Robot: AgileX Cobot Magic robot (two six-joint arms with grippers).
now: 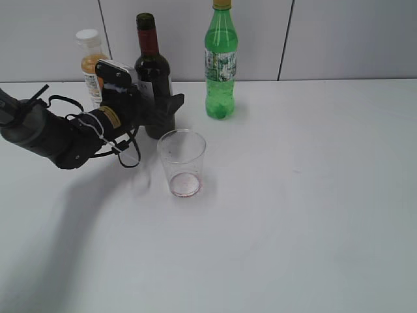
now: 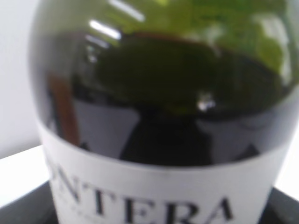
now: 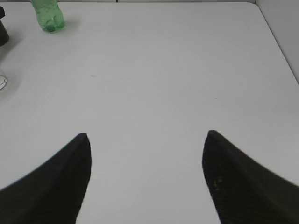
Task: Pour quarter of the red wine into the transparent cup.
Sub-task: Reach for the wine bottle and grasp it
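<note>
The left gripper [image 1: 159,111] has its black fingers around the dark glass wine bottle [image 1: 154,78]; whether they clamp it, I cannot tell. The glossy glass holds red wine [image 2: 177,93] above a matte white label. The ribless clear plastic cup [image 1: 182,162], tapering, stands at the bottle's 5 o'clock. The right gripper [image 3: 147,144] hangs with fingers apart over the smooth white table [image 3: 154,70].

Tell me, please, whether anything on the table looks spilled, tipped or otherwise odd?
Nothing spilled or tipped. The wine bottle, orange juice bottle and green bottle stand upright; the transparent cup holds only a faint reddish film at its base.
</note>
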